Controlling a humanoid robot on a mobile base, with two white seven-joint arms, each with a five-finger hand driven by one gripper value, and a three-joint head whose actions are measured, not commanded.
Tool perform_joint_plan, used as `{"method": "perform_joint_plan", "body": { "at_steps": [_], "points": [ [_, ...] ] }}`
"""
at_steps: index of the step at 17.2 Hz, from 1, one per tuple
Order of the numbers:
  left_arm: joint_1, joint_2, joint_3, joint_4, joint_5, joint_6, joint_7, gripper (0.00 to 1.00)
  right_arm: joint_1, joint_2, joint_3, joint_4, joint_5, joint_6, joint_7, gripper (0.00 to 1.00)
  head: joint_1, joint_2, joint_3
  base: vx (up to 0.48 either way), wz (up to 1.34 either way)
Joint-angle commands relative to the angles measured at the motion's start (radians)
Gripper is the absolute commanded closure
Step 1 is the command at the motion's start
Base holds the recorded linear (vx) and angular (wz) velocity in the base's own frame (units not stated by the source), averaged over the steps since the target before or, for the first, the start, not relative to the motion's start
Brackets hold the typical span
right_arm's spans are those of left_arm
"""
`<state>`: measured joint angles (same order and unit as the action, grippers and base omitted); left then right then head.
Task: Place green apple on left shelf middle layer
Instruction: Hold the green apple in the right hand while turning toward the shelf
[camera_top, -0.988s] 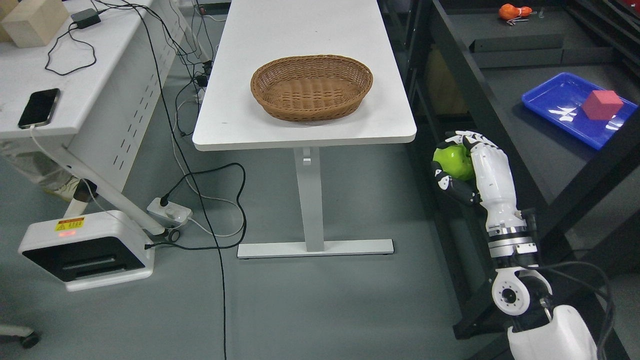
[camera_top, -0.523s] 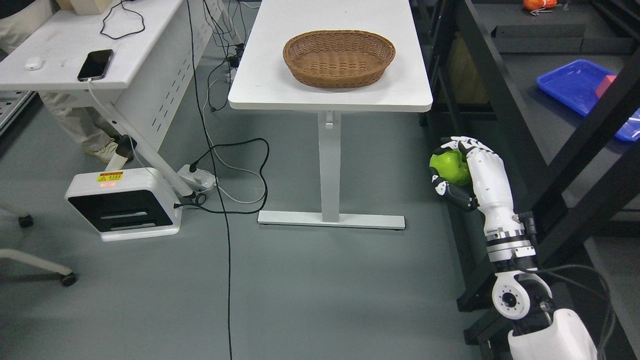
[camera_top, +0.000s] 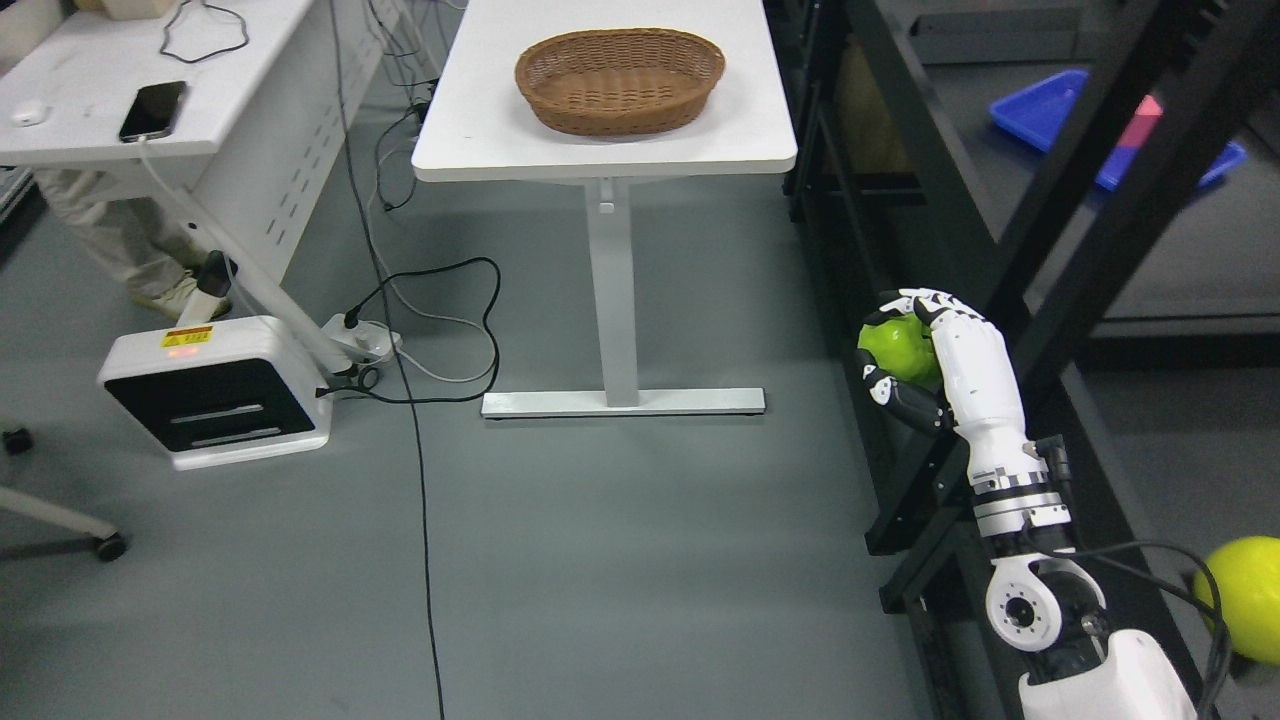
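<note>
My right hand (camera_top: 912, 350), white with black joints, rises from the lower right and is shut on a bright green apple (camera_top: 893, 346). The apple sits in the palm, held in front of a black metal shelf unit (camera_top: 1010, 235). The fingers wrap over its top and the thumb curls under it. The left arm does not show.
A white table (camera_top: 600, 150) carries a brown wicker basket (camera_top: 620, 65). The black shelf holds a blue tray (camera_top: 1040, 105) with a red block (camera_top: 1145, 115). A yellow-green ball (camera_top: 1250, 598) lies low on the right. Cables (camera_top: 420, 330), a white box (camera_top: 205, 385) and a desk with a phone (camera_top: 152, 110) stand left.
The whole picture has shifted: the camera has moved back and turned, so table and basket sit higher and smaller. The right hand keeps its grip on the apple. A yellow-green ball has come into view.
</note>
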<state>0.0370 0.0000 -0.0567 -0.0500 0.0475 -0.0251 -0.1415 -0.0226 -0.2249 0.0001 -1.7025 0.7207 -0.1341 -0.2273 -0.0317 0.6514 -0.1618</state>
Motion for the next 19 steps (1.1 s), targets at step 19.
{"method": "perform_joint_plan", "body": {
  "at_steps": [19],
  "points": [
    [0.000,0.018,0.000,-0.001,0.000,0.001,0.000,0.00,0.006,-0.002,0.024,0.001,0.000,-0.004,-0.003,1.00,0.0000,0.000,0.000,0.036,-0.83]
  ]
}}
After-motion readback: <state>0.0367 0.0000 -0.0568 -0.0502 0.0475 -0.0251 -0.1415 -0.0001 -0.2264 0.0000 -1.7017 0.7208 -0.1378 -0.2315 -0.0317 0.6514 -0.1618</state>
